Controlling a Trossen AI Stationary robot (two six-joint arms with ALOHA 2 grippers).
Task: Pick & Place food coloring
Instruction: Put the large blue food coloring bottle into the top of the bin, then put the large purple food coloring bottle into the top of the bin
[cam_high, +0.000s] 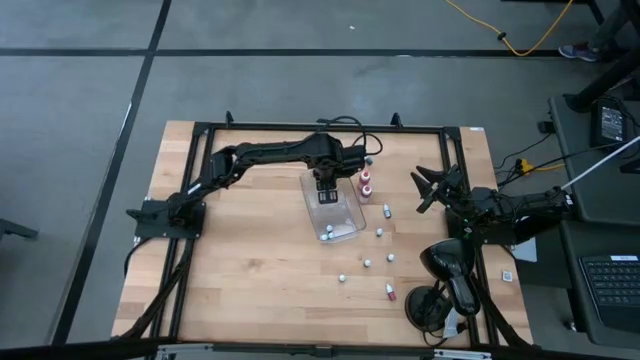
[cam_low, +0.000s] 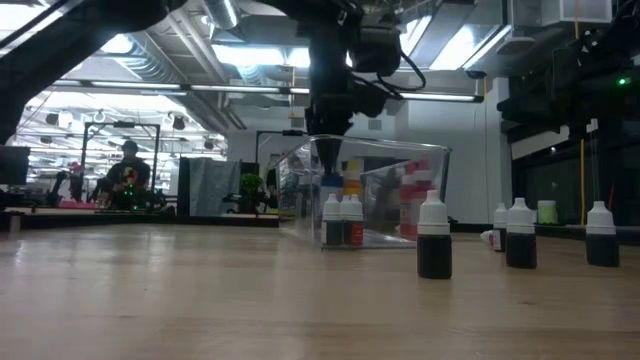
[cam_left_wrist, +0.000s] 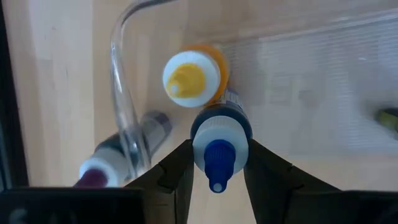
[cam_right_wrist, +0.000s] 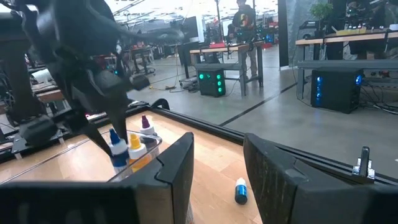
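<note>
Left wrist view: left hand (cam_left_wrist: 217, 171) clamped on blue-capped food coloring bottle (cam_left_wrist: 219, 140), long axis upright, inside clear tray (cam_high: 335, 205) at its far end, just beside orange bottle (cam_left_wrist: 193, 74). Right hand (cam_high: 425, 187) fingers apart, empty, waiting near worktop's (cam_high: 250, 270) right edge. Loose bottles (cam_high: 368, 263) nearer right arm.

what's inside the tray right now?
In the clear tray: an orange bottle at the far end, and beside it a blue-capped bottle gripped by the left fingers. Three white-capped bottles stand at the near end. The arm hides part of the far end.
</note>
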